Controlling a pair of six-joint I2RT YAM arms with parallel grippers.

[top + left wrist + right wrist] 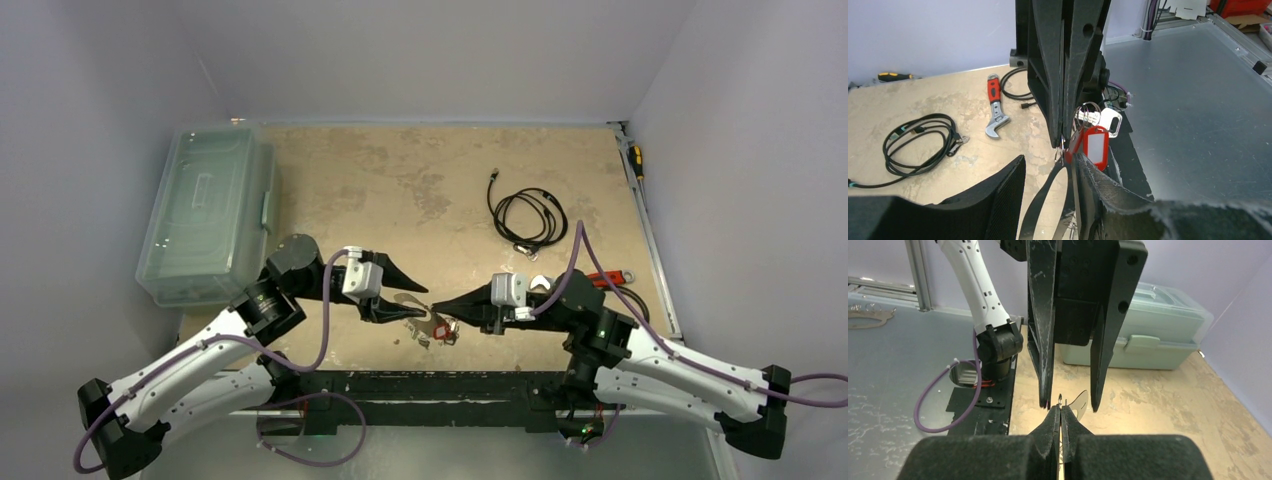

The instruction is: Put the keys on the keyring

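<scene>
The keyring [406, 299], a pale silver oval loop, stands between my left gripper's spread fingers; in the left wrist view the keyring [1048, 200] leans against the right finger [1128, 200]. My left gripper [418, 304] is open around it. My right gripper [447, 303] faces it, shut on the thin wire ring of the keys [440, 328]. In the left wrist view the silver keys [1093, 117] and a red tag [1095, 145] hang from the shut right gripper [1063, 142]. In the right wrist view a wire tip [1060, 399] pokes out of the shut fingers, next to the loop's edge [1080, 401].
A clear plastic box [210, 210] stands at the left. A black coiled cable [525, 215] lies at the back right, a red-handled silver wrench [995, 110] near the right arm, and a screwdriver [635, 160] at the far right edge. A black base strip [440, 385] runs along the near edge.
</scene>
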